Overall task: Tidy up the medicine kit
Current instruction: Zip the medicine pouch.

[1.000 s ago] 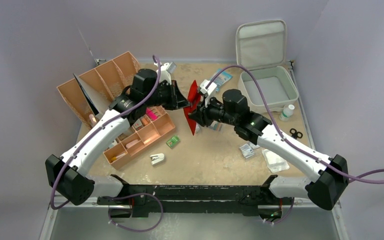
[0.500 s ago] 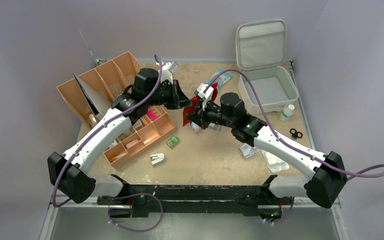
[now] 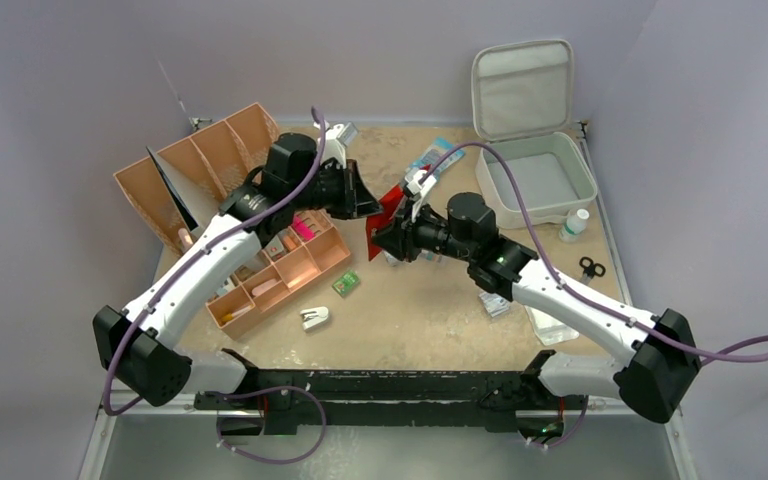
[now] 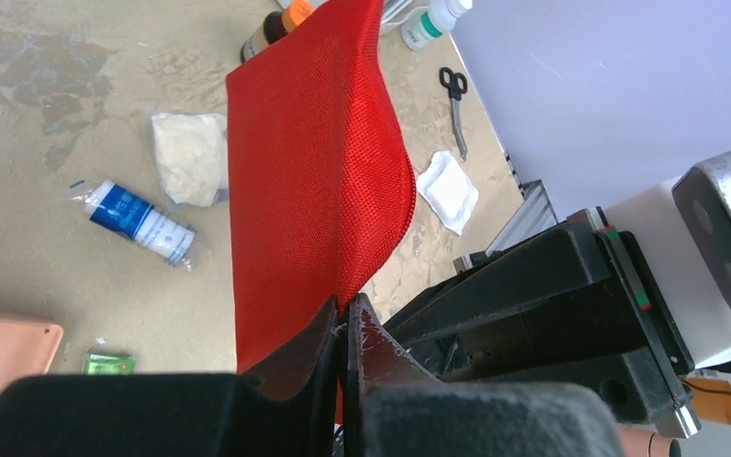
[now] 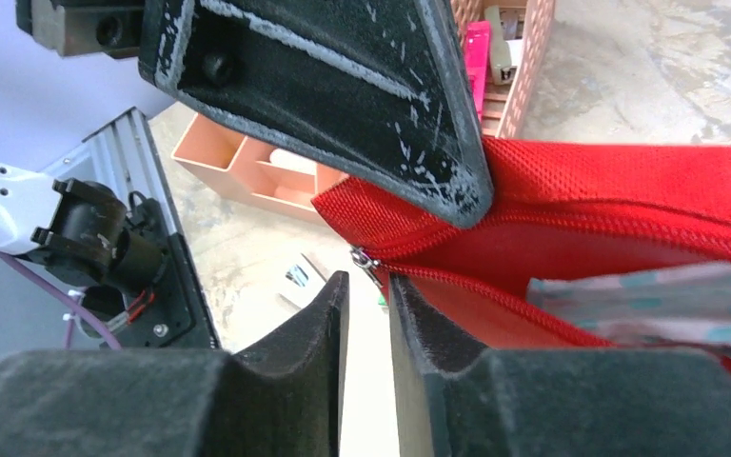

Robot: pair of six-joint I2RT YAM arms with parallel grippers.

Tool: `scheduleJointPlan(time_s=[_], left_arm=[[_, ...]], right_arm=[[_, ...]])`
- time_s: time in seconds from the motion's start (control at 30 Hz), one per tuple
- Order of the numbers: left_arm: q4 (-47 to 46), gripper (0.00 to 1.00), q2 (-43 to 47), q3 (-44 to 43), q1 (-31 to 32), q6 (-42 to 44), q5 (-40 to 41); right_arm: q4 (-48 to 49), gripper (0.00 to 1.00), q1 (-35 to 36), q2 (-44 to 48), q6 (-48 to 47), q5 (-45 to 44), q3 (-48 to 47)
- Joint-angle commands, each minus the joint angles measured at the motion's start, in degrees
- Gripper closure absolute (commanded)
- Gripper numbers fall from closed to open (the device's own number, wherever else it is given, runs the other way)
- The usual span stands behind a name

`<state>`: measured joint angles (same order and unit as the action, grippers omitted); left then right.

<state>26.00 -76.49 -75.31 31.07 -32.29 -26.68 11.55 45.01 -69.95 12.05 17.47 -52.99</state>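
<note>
My left gripper [image 3: 368, 205] is shut on the edge of a red mesh pouch [image 3: 390, 203] and holds it above the table centre. In the left wrist view my left gripper [image 4: 345, 319] pinches the pouch [image 4: 314, 162] at its seam. My right gripper [image 3: 380, 238] is beside the pouch. In the right wrist view its jaws [image 5: 366, 281] stand a narrow gap apart with nothing between them, and the pouch's zipper pull [image 5: 365, 261] is right at their tips. The pouch [image 5: 628, 200] is partly unzipped, with a patterned packet [image 5: 647, 295] inside. The grey medicine kit [image 3: 582, 170] lies open at the back right.
Tan-orange divided trays [image 3: 280, 275] stand at the back left [image 3: 200, 165] and lie under the left arm. Loose items lie on the table: white bottle [image 3: 575, 224], scissors [image 3: 591, 267], gauze packet [image 3: 548, 320], green packet [image 3: 346, 284], white item [image 3: 314, 318], blue-white roll [image 4: 138, 221].
My right gripper has hardly moved beside the pouch. The pouch has tipped from standing edge-on to a flatter tilt. My left arm has hardly moved.
</note>
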Motion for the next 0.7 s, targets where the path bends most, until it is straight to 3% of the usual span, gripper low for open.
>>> scheduleJointPlan(time_s=[0.0, 0.1, 0.27, 0.5, 0.67], left_arm=[[2.87, 1.00, 0.13, -4.10, -0.82, -3.23, 3.96], [4.88, 1.00, -0.22, -5.12, -1.20, -6.01, 6.36], [5.21, 1.00, 0.02, -5.22, -2.51, -10.36, 7.55], [4.98, 1.00, -0.33, -5.05, -3.29, -12.80, 6.45], [4.60, 1.00, -0.67, -4.94, -3.46, -13.40, 5.77]], right_arm=[[1.09, 0.68, 0.48, 2.11, 1.38, -3.74, -0.56], [-0.66, 0.55, 1.04, 3.23, -1.82, -7.11, -1.50], [-4.24, 0.47, 2.43, 3.16, -8.45, -10.87, -3.93], [-4.32, 0.50, 5.94, 1.88, -18.73, -18.77, -5.64], [-2.46, 0.49, 7.32, 0.15, -20.90, -20.81, -6.25]])
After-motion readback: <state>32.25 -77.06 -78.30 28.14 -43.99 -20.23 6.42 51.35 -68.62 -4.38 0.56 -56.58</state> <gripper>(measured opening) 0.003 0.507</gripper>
